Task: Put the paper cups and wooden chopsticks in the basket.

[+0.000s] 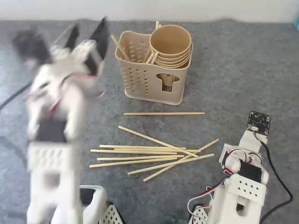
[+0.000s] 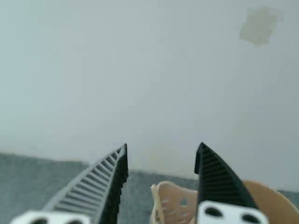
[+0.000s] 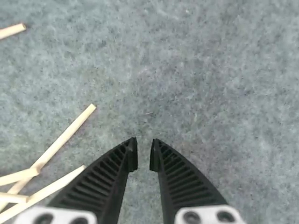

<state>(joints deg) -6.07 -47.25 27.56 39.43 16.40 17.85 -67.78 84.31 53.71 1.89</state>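
Here, loose chopsticks (image 3: 65, 135) beside right hand (image 3: 143, 154)

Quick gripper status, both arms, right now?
Left gripper: open, holding nothing, near the basket.
Right gripper: shut, empty, over the grey mat.

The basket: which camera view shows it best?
The high view: it shows the whole basket from above, with paper cups stacked in one compartment and chopsticks in the other. The left wrist view catches part of its perforated wall beyond the left gripper. The right wrist view faces the grey mat and loose chopsticks.
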